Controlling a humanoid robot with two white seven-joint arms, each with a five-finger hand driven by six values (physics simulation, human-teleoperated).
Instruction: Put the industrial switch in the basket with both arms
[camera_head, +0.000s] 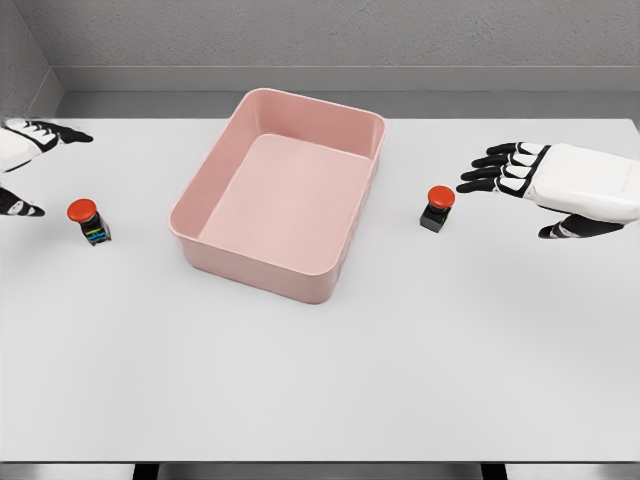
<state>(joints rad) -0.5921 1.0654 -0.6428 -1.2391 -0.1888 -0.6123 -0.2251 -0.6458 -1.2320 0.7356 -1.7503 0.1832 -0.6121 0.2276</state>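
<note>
Two industrial switches with red mushroom buttons stand on the white table. One switch (89, 221) is left of the pink basket (352, 120), the other switch (437, 207) is right of it. The basket holds nothing. My left hand (30, 160) shows at the left edge, open, a little up and left of the left switch, not touching it. My right hand (505, 170) hovers open just right of the right switch, fingertips a short gap from its red button.
The white table (320, 380) stretches wide in front of the basket. Its far edge meets a grey wall behind the basket.
</note>
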